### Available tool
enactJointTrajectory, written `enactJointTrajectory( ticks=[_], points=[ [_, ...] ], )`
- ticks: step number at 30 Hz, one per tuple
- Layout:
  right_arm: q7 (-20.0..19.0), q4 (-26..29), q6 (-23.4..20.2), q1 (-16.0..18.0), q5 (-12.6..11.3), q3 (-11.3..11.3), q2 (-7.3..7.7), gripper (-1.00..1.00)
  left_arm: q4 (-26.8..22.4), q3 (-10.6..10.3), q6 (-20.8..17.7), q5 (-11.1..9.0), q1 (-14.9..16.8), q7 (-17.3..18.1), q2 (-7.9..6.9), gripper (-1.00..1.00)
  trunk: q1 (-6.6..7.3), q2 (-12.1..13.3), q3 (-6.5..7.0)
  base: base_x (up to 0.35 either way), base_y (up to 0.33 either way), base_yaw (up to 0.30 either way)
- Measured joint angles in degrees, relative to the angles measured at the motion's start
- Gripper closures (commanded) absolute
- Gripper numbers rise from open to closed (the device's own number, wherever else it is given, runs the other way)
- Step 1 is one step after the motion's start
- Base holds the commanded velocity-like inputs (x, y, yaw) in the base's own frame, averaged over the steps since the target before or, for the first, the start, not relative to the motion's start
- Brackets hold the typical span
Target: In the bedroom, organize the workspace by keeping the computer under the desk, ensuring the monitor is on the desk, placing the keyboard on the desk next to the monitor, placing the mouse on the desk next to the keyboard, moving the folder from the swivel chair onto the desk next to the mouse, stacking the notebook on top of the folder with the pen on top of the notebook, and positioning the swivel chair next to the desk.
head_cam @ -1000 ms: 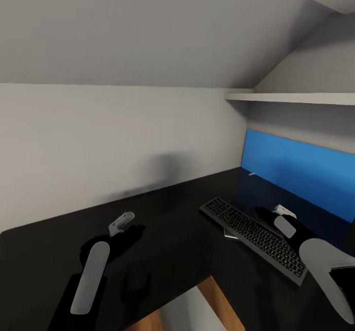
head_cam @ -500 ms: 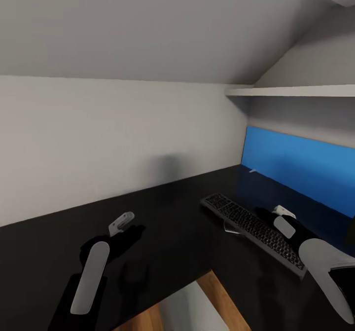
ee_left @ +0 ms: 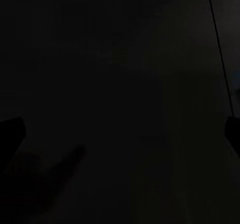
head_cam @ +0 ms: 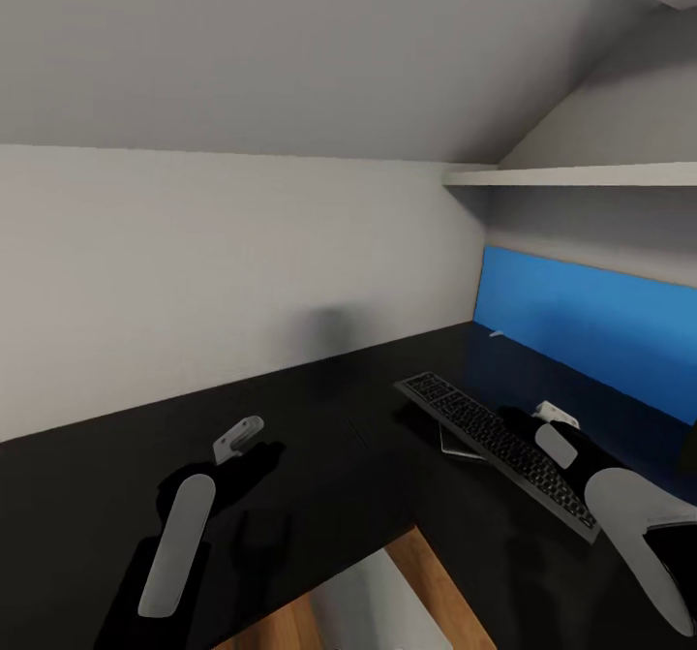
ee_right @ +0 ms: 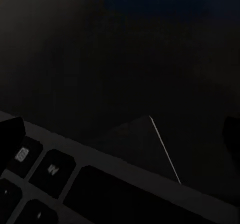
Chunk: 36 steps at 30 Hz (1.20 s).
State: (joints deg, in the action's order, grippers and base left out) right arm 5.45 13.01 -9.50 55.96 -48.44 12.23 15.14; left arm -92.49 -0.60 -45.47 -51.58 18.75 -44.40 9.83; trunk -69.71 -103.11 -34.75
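I see the desk (head_cam: 319, 427), glossy black top w/ blue back panel, running into the corner under the sloped ceiling. The keyboard (head_cam: 499, 451) sits tilted, its far end raised off the top, a thin grey sheet below it, poss. the notebook. R gripper (head_cam: 554, 419) is at the keyboard's right long edge; can't tell if its fingers pinch it. L gripper (head_cam: 240, 437) hovers over bare desk, fingers apart.
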Motion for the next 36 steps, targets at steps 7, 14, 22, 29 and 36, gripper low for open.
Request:
enactJointTrajectory(
  ticks=[7, 14, 22, 29, 36],
  points=[
    [0.0, 1.4, -0.1, 0.0, -0.7, 0.0, -0.31, -1.0, 0.0, 0.0, 0.0, 0.0, 0.0, 0.0, 0.01, -1.0, -0.66, -1.2, -0.54, 0.0, 0.0, 0.0],
    [0.0, 1.5, 0.1, 0.0, -1.0, -0.1, -0.38, -1.0, 0.0, 0.1, 0.0, -0.1, 0.0, 0.0, 0.01, -1.0, -0.66, -1.2, -0.54, 0.0, 0.0, 0.0],
    [-0.2, 0.8, 0.3, 0.0, -0.9, -0.1, -0.42, -1.0, 0.1, 0.0, 0.0, -0.1, 0.0, 0.0, 0.07, -1.0, -0.69, -1.2, -0.55, -0.159, 0.0, 0.0],
    [-0.2, 0.3, 0.5, 0.0, -0.9, -0.1, -0.43, -1.0, 0.1, -0.1, 0.0, -0.1, 0.0, 0.1, 0.05, -1.0, -0.69, -1.2, -0.54, -0.186, 0.023, 0.0],
    [-0.1, 0.1, 0.6, 0.0, -0.7, -0.1, -0.42, -1.0, 0.1, -0.1, 0.0, -0.2, 0.0, 0.2, 0.01, -1.0, -0.67, -1.2, -0.54, -0.056, 0.013, 0.0]
  ],
)
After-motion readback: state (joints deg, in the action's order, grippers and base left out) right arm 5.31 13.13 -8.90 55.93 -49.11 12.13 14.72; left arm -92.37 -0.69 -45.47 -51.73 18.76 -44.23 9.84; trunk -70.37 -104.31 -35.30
